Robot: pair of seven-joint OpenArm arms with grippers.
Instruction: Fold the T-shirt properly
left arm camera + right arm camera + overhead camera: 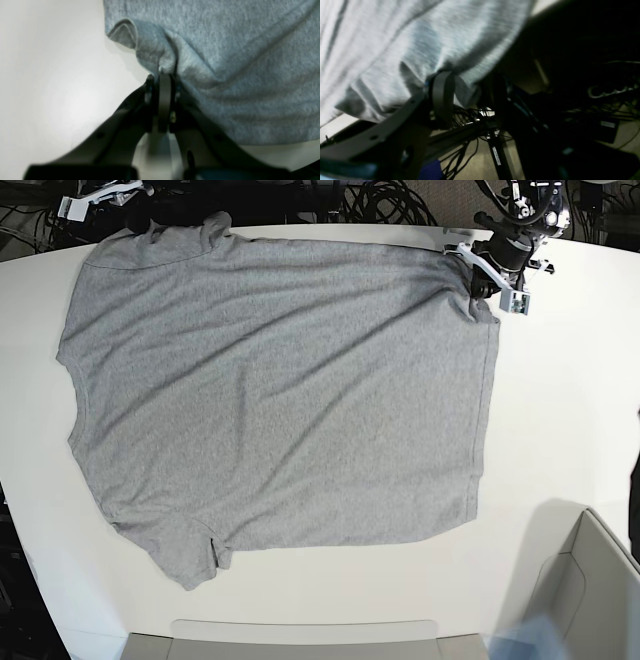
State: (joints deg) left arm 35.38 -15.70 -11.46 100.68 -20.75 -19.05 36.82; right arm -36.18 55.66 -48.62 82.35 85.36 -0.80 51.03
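Left gripper (162, 75) pinches the T-shirt (280, 390); right gripper is still part open around it.

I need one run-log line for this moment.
object: heather-grey cotton T-shirt flat on white table | left gripper: shut on hem corner | right gripper: around sleeve edge | fold: not started

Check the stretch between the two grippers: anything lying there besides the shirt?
No. In the base view only the T-shirt spans from the right gripper to the left gripper.
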